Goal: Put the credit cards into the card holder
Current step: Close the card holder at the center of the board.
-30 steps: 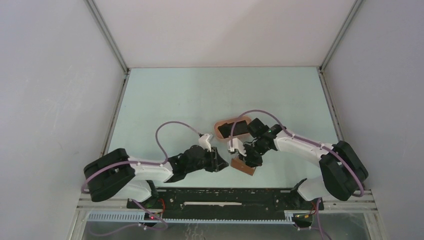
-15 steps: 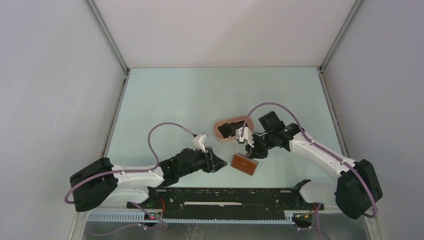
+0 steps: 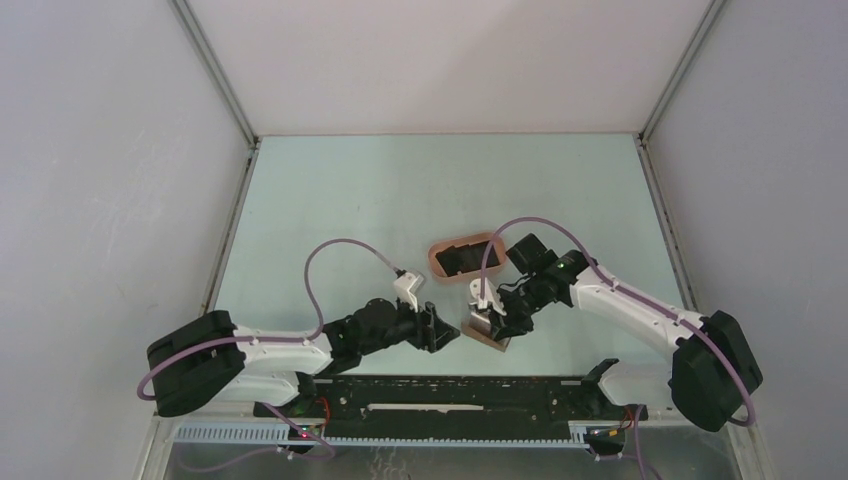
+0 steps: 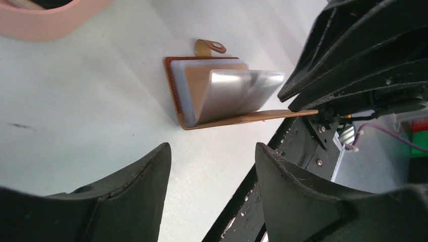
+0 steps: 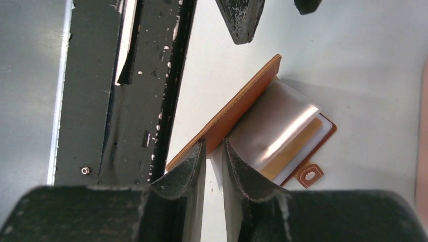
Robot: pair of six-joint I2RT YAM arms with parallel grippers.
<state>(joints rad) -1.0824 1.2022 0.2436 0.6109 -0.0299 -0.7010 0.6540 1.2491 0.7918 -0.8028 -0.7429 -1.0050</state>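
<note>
- Card holder (image 3: 492, 339): lower centre of the top view, open on the worktop (image 3: 400, 190), long axis running upper left to lower right. In the left wrist view its snap tab (image 4: 211, 47) points toward the top of the frame.
- Right claw (image 5: 213, 151): nearly closed, pressing against the raised brown cover (image 5: 242, 103); clear sleeves (image 5: 272, 123) fan out below.
- Left claw (image 4: 212, 147): wide apart, empty, just left of the holder.
- Pink tray (image 3: 441, 249): just above the holder, with a black card (image 3: 466, 261) inside.

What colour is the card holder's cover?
Reddish-brown card holder, clearest in the left wrist view.
</note>
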